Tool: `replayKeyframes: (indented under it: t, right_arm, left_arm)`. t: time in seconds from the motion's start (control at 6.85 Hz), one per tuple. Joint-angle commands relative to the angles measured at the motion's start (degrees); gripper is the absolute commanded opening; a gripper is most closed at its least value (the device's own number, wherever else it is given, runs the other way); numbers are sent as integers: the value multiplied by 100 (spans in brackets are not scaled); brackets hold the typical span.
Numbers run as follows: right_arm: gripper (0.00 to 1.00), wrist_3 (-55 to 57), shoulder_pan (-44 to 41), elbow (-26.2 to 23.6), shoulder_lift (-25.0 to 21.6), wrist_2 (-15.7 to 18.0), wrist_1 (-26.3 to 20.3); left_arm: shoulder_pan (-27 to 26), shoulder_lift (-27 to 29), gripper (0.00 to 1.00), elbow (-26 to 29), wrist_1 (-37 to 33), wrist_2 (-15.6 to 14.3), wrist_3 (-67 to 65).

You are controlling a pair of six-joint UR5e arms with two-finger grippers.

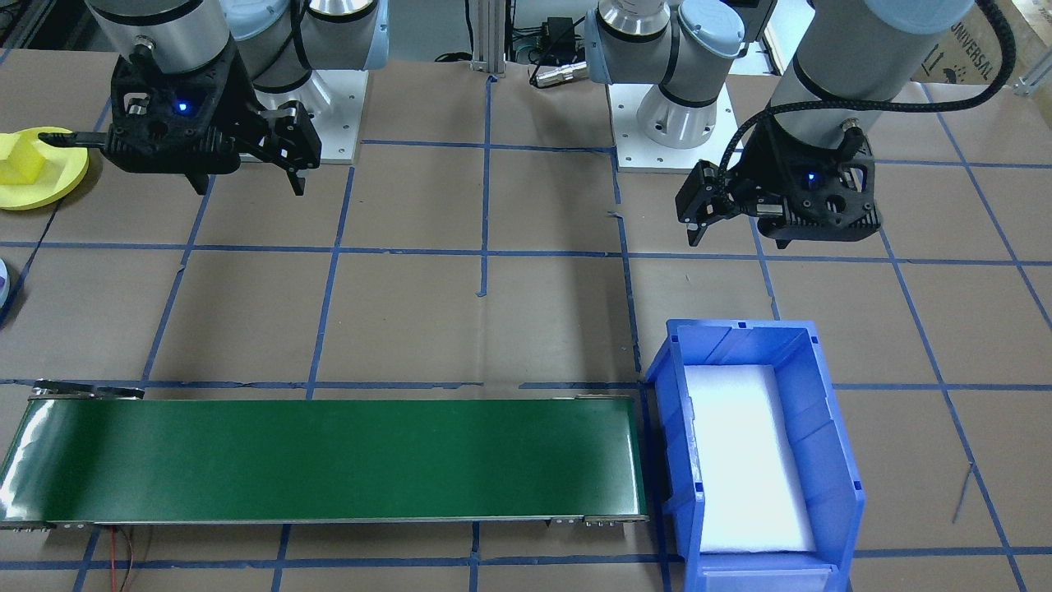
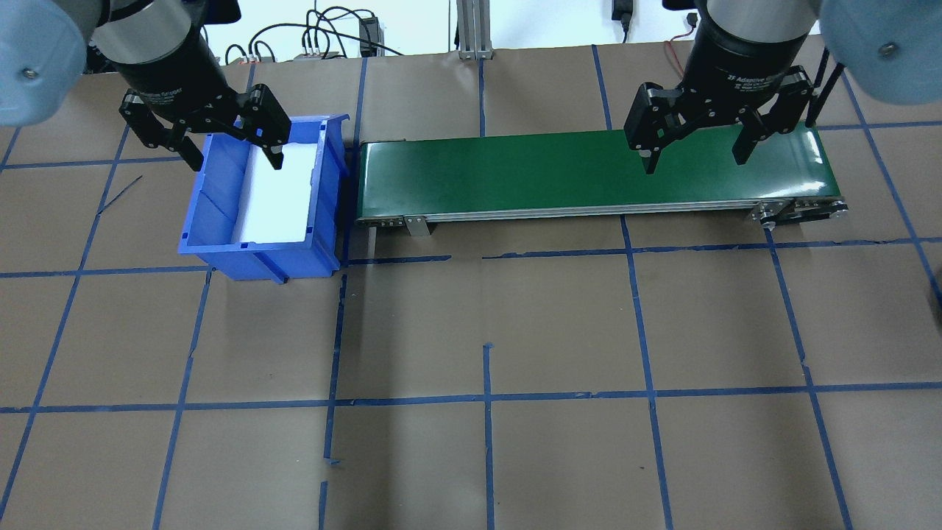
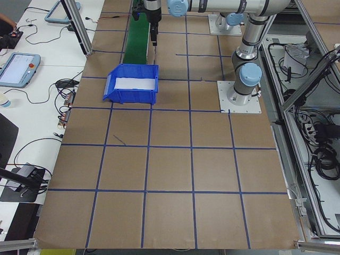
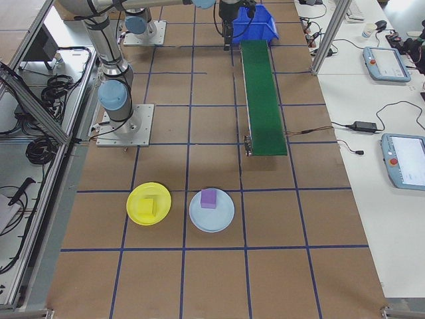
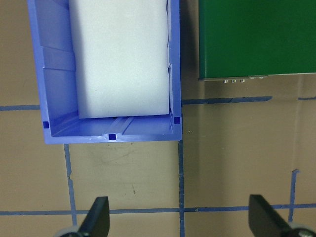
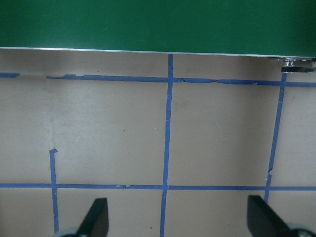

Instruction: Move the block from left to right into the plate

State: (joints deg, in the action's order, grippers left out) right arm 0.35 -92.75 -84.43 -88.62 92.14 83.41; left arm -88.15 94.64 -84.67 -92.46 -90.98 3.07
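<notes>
A yellow block (image 4: 149,207) lies on a yellow plate (image 4: 131,205), and a purple block (image 4: 209,198) lies on a light blue plate (image 4: 214,220), both past the conveyor's end on the robot's right. The front-facing view shows the yellow block (image 1: 20,159) on its plate (image 1: 62,185). My right gripper (image 2: 695,160) hangs open and empty above the table beside the belt, some way from the plates. My left gripper (image 2: 235,157) hangs open and empty by the blue bin. Both wrist views show spread fingers (image 5: 97,217) (image 6: 95,217) with nothing between them.
A green conveyor belt (image 2: 589,168) runs across the table's far side. A blue bin (image 2: 221,221) lined with white foam (image 2: 276,191) stands at the belt's left end. Blue tape lines grid the brown table. Monitors and cables lie on side desks.
</notes>
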Motion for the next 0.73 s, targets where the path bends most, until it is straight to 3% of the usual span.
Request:
replayKeyframes:
  t: [0.0,0.44,0.58]
  right_arm:
    - [100,-148,55,49,-6,23,-9]
    - [100,-150,46,-30,-68,94,26]
    - [99,-123,29,-82,-77,294,35]
  left_arm:
    - [-9,-7,100,-6,0,1,-8]
    - [-35,-16,100,-6,0,-8,-25]
    - [-44,-16,100,-6,0,-8,-25]
